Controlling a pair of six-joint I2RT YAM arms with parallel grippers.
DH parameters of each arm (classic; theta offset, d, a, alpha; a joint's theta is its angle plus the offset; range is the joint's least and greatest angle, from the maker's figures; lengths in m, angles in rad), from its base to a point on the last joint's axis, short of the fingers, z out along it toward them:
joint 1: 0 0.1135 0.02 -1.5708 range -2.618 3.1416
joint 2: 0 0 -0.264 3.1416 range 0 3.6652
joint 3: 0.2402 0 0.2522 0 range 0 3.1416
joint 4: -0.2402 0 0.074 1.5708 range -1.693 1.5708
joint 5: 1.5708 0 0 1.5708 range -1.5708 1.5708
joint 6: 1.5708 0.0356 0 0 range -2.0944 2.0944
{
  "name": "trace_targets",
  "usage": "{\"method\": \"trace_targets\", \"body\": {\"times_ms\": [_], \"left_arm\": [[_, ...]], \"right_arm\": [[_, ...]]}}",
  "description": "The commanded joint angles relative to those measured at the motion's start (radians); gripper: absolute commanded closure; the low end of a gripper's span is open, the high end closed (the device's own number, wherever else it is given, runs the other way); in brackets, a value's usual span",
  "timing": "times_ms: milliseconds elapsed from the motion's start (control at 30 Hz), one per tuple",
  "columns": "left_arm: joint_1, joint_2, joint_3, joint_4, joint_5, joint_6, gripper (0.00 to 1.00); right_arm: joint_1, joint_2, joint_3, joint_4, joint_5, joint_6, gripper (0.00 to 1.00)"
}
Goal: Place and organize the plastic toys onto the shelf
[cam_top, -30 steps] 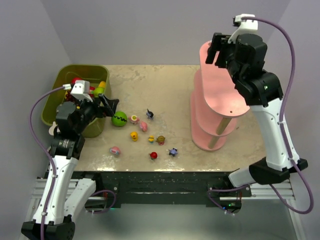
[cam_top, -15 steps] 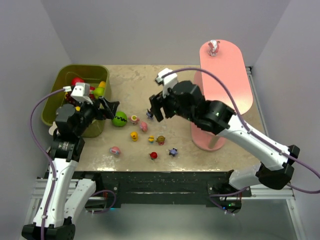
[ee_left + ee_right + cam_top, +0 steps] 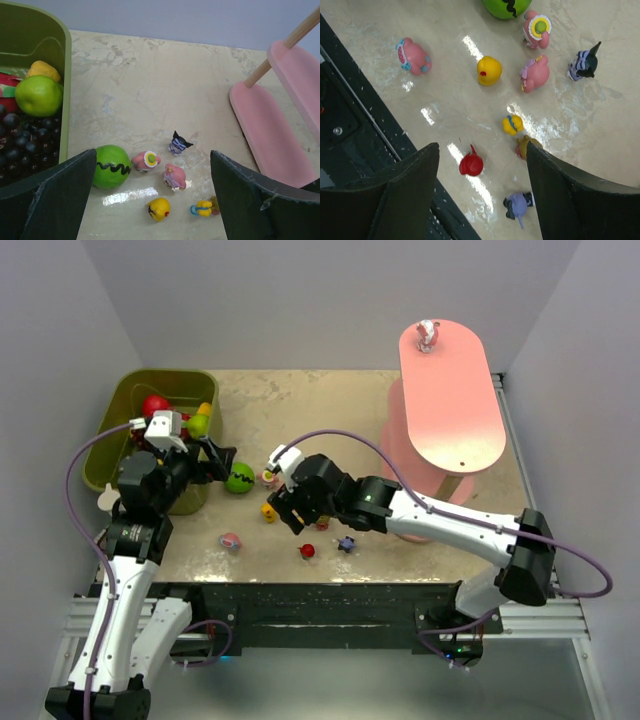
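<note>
Right wrist: open, empty right hand hovers over cluster of small plastic figurines; likely pick step; next: lower, pinch.

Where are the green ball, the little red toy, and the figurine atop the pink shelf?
green ball (image 3: 111, 167), left wrist view, on its rounded top.
red toy (image 3: 471, 165), right wrist view, on its round body.
figurine (image 3: 428, 335), top external view, on its middle.

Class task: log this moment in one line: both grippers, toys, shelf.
left gripper: open, empty, beside bin | right gripper: open, empty, over toys on table | shelf: one toy on top
</note>
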Motion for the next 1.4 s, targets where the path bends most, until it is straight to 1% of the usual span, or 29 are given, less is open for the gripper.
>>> {"method": "trace_targets", "body": {"times_ms": [0, 67, 100, 133, 233, 367, 467, 800, 1033, 1233, 1367], "left_arm": [[0.005, -0.023, -0.014, 0.028, -0.047, 0.006, 0.01], [0.005, -0.03, -0.027, 0.023, -0.05, 0.007, 0.0], [0.005, -0.035, -0.033, 0.023, -0.053, 0.007, 0.0], [0.005, -0.039, -0.043, 0.025, -0.056, 0.007, 0.0], [0.005, -0.041, -0.05, 0.023, -0.059, 0.012, 0.0], [0.005, -0.041, -0.053, 0.026, -0.06, 0.013, 0.0], [0.005, -0.041, -0.056, 0.023, -0.063, 0.015, 0.0], [0.005, -0.046, -0.064, 0.026, -0.063, 0.018, 0.0], [0.005, -0.043, -0.066, 0.025, -0.062, 0.016, 0.0], [0.005, -0.043, -0.066, 0.028, -0.057, 0.015, 0.0], [0.005, -0.041, -0.066, 0.028, -0.057, 0.015, 0.01]], "right_arm": [[0.003, 0.076, 0.012, 0.153, 0.099, 0.071, 0.27], [0.005, 0.148, 0.034, 0.177, 0.125, 0.091, 0.28], [0.003, 0.172, 0.038, 0.185, 0.174, 0.103, 0.28], [0.003, 0.22, 0.056, 0.191, 0.19, 0.108, 0.29], [0.003, 0.281, 0.086, 0.226, 0.256, 0.125, 0.31], [0.003, 0.36, 0.104, 0.284, 0.36, 0.135, 0.41], [0.003, 0.406, 0.135, 0.292, 0.412, 0.125, 0.44], [-0.001, 0.521, 0.196, 0.303, 0.477, 0.126, 0.46], [-0.009, 0.558, 0.199, 0.311, 0.521, 0.128, 0.45], [-0.029, 0.59, 0.205, 0.308, 0.531, 0.14, 0.42], [-0.041, 0.608, 0.208, 0.314, 0.52, 0.14, 0.43]]}}
